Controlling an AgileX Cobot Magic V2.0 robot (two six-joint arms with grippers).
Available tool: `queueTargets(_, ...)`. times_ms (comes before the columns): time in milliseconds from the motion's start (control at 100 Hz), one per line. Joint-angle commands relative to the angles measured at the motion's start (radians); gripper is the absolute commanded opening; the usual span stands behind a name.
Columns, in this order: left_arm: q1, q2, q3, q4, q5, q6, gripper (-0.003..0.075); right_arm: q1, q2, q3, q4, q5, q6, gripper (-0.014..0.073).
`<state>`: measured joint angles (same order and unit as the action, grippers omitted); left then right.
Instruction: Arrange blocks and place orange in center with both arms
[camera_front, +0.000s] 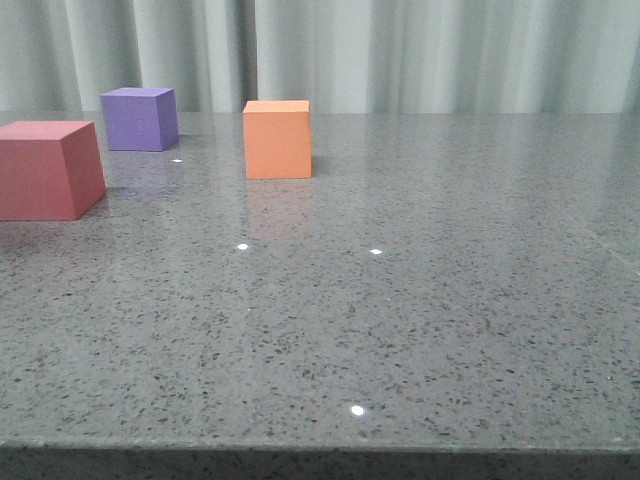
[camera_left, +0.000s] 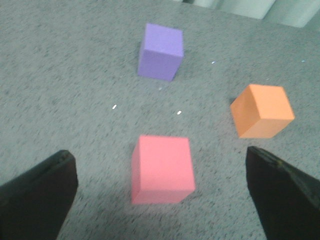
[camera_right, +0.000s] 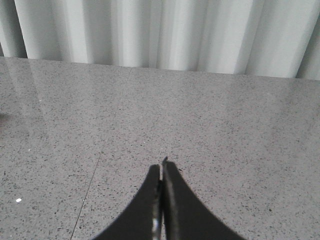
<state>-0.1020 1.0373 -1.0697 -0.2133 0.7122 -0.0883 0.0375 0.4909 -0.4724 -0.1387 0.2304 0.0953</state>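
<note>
The left gripper (camera_left: 160, 200) hangs jaws wide, empty, above the red cube (camera_left: 162, 170) near the worktop's (camera_front: 450, 300) left edge, apparently lining up a grasp, while the right gripper (camera_right: 161, 172) rests closed on nothing.

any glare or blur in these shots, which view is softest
Front view: sharp, with small white light glints on the glossy tabletop and a faint reflection under the orange cube. Left wrist view: softest, the red cube and the open left gripper look blurred. Right wrist view: fairly crisp, shut right gripper, pale sheen near the curtain.
</note>
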Motion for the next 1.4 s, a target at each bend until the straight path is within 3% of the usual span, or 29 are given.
queueTargets(0,-0.047,0.052,-0.096,-0.023,-0.073,-0.01,0.0634,-0.005,0.001,-0.028,-0.01,-0.071,-0.006,-0.0069)
queueTargets(230,-0.178,0.276,-0.297,-0.002,-0.073,-0.047,0.0627,-0.005,0.001,-0.028,-0.01,-0.071,-0.006,-0.0069)
queueTargets(740,-0.462,0.724,-0.763,0.43,0.057,-0.425,0.0627,-0.005,0.001,-0.028,-0.01,-0.071,-0.006,-0.0069)
queueTargets(970,-0.488,0.833,-0.865,0.438,0.089,-0.445,0.0627,-0.005,0.001,-0.028,-0.01,-0.071,-0.006,-0.0069)
queueTargets(1390,-0.488,0.9,-0.867,0.438,0.095,-0.453,0.0627,-0.005,0.001,-0.028,-0.01,-0.071,-0.006,-0.0069)
